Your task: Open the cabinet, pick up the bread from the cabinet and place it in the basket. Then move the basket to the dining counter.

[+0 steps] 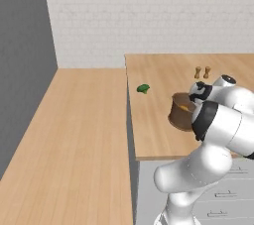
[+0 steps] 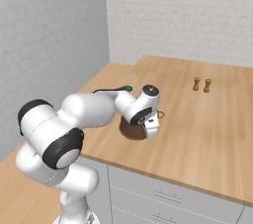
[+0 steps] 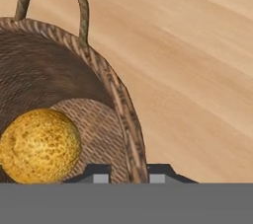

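Note:
The dark brown woven basket (image 1: 179, 114) is over the light-wood dining counter (image 1: 158, 78), near its front edge. The golden bread (image 3: 40, 145) lies inside the basket (image 3: 59, 80), and a sliver of the bread (image 1: 184, 108) shows from the left base view too. My gripper (image 3: 129, 176) is shut on the basket's rolled rim, one fingertip inside the wall and one outside. From the right, my hand covers most of the basket (image 2: 129, 130). I cannot tell whether the basket's bottom touches the counter. The cabinet is in view under the counter.
Two small wooden shakers (image 1: 202, 72) stand toward the back of the counter, and a small green item (image 1: 143, 88) lies near its left edge. White drawers (image 2: 163, 198) sit under the counter front. Wood-look floor (image 1: 74, 140) stretches to the left.

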